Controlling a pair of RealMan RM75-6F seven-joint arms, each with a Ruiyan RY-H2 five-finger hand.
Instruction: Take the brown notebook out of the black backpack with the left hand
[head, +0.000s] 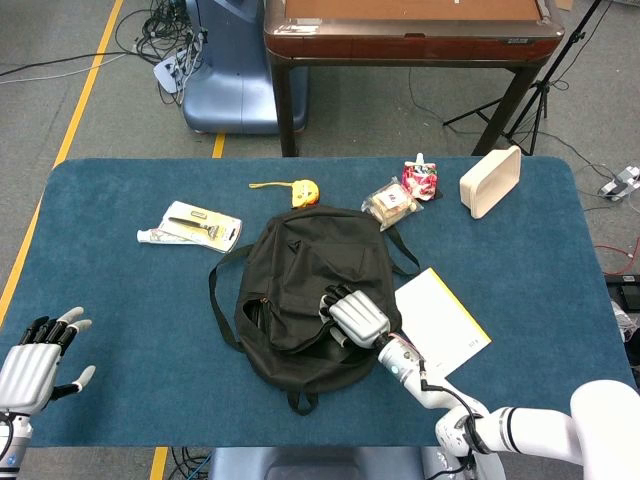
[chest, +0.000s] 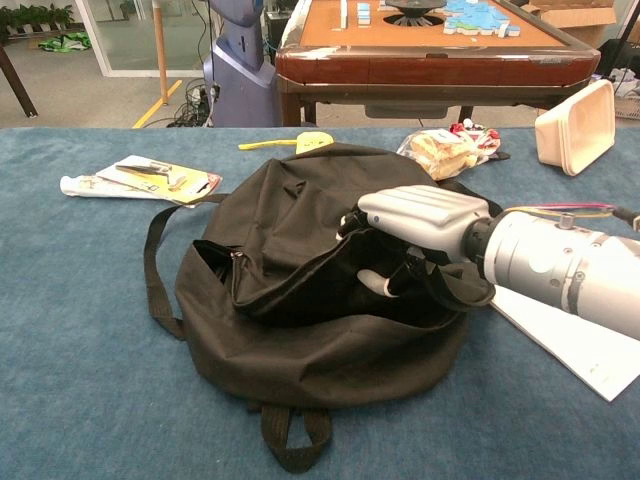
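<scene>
Far edge of the surface (head: 120, 300): packaged razor (head: 200, 225), yellow tape measure (head: 300, 190), snack packets (head: 400, 192), cream container (head: 490, 182). White booklet (head: 445, 320) toward right edge.

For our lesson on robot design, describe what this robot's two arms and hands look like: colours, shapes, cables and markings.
Both hands have ribbed silver-grey metallic backs, black finger segments and pale tips. The right hand joins a thick silver cylindrical wrist with pink, yellow and dark cables running along its top; in the head view the right arm is glossy white with black joint bands. The left hand matches. No markings are legible.
</scene>
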